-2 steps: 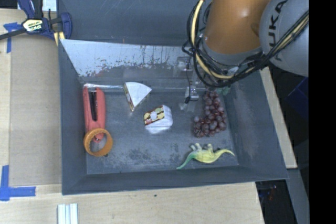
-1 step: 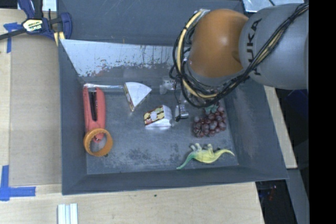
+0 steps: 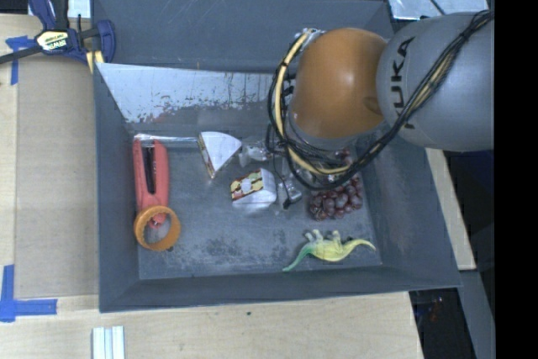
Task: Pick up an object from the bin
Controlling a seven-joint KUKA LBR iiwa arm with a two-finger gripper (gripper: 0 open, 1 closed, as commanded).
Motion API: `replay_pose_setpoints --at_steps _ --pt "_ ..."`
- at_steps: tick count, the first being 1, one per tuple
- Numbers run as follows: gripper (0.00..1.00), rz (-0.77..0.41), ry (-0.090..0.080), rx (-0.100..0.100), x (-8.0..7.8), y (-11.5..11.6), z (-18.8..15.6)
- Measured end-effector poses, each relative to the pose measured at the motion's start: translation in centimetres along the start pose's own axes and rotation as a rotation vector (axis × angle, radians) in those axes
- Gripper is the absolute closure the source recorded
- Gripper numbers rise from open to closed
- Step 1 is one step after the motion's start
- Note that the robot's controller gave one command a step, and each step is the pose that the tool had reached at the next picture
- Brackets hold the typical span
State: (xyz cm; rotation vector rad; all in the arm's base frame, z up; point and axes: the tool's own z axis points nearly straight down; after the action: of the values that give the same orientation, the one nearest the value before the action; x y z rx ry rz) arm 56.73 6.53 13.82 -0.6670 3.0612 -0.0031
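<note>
My gripper (image 3: 287,187) hangs low in the middle of the bin, mostly hidden under the arm's orange cover. Just left of it, touching or nearly so, lies a small packet (image 3: 252,190) printed in white, yellow and red inside clear wrap. A bunch of dark red toy grapes (image 3: 338,201) sits right beside the gripper on its right. A white wedge-shaped piece (image 3: 220,150) lies up and to the left.
A red tool with an orange ring at its end (image 3: 154,196) lies along the left side of the bin floor. A yellow-green toy lizard (image 3: 329,249) rests near the front wall. The arm covers the bin's right rear part.
</note>
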Motion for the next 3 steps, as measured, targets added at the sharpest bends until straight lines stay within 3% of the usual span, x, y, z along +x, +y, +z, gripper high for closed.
replay_pose_setpoints --at_steps 1,2,3 --pt "0.00 -0.191 -0.003 0.000 -1.7 -0.1 1.0" --pt "0.00 -0.174 -0.017 0.004 -3.2 -2.5 6.6" --pt "1.00 -0.551 -0.016 0.007 -3.4 -2.3 6.6"
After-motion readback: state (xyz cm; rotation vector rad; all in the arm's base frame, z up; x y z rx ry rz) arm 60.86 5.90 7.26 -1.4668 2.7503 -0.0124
